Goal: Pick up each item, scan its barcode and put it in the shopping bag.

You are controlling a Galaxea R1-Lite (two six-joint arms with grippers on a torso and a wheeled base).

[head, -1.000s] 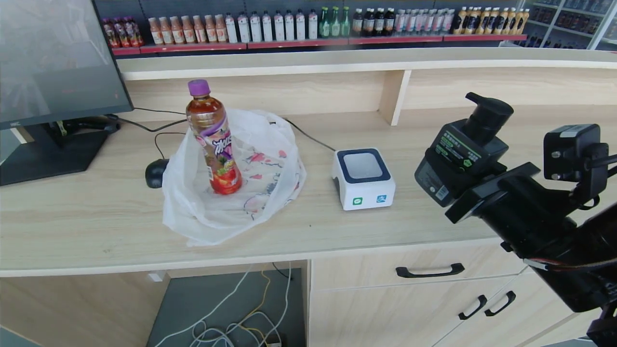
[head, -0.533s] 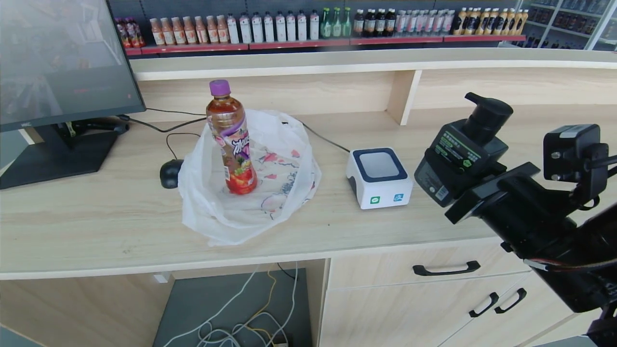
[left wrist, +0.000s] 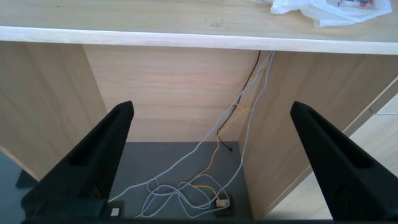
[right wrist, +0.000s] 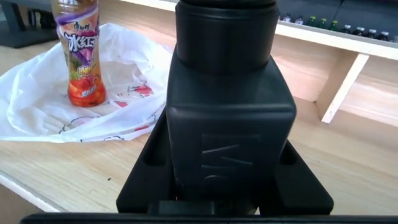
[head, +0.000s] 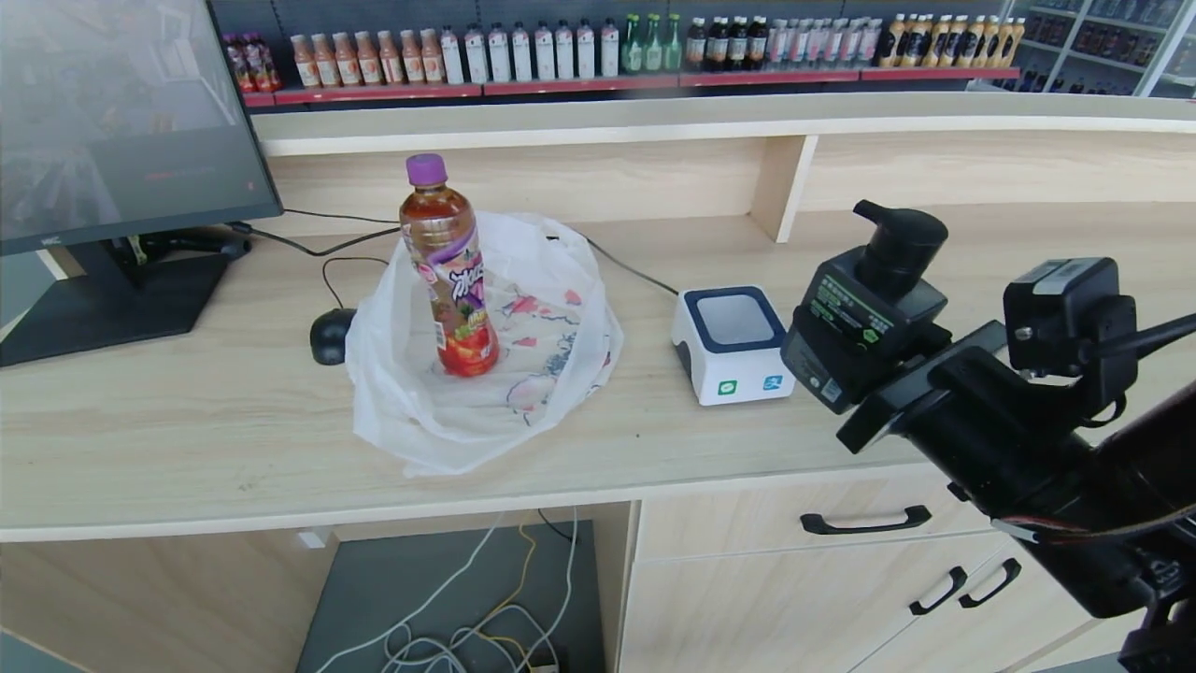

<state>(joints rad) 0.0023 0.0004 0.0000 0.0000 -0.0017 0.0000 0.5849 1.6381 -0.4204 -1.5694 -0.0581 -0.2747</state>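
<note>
A black pump bottle (head: 864, 308) hangs tilted over the counter just right of the white barcode scanner (head: 733, 341), with my right gripper (head: 892, 379) shut on its lower body. The right wrist view looks up along that black pump bottle (right wrist: 227, 124) between the right gripper's (right wrist: 224, 183) sides. A tea bottle with a purple cap (head: 448, 271) stands upright in the spread-open white shopping bag (head: 533, 393) left of the scanner; both the tea bottle (right wrist: 79, 56) and the bag (right wrist: 37, 106) lie beyond the black bottle. My left gripper (left wrist: 211, 112) hangs open in front of the counter's edge.
A monitor (head: 112, 112) stands at the back left with a black mouse (head: 329, 336) and cables beside the bag. A raised shelf with an upright divider (head: 780, 187) runs along the counter's back. Drawers with black handles (head: 864, 522) sit under the counter's right half.
The head camera shifted first, sliding the whole scene right. Since then my right arm has carried the black pump bottle left, closer to the scanner. The tea bottle and bag stayed put.
</note>
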